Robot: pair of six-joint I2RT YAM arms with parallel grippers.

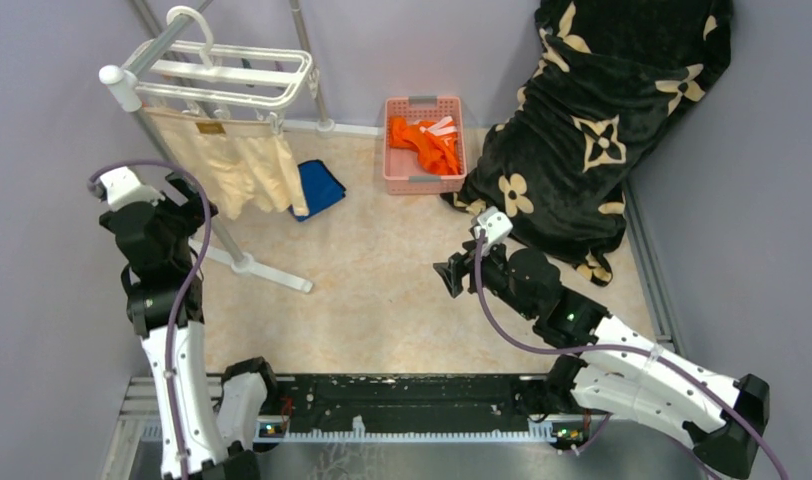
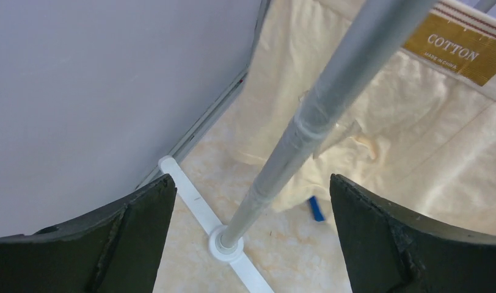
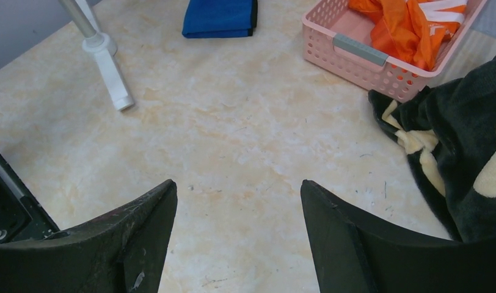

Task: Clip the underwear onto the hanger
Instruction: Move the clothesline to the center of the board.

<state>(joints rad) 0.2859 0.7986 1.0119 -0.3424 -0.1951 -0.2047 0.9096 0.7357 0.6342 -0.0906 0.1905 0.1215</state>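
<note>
The left pincer gapes at its widest and grips nothing; the grey rack pole shows between its fingers, untouched. The underwear hangs just ahead of it and to its right, at the table's far left corner. Its waistband runs along the near bar of the hanger, legs dangling. The left arm is much the nearer. The right pincer, also open and empty, hovers mid-table, well apart. A blue cloth lies just beside the underwear. Further right along the far edge, a pink basket holds orange clothes.
</note>
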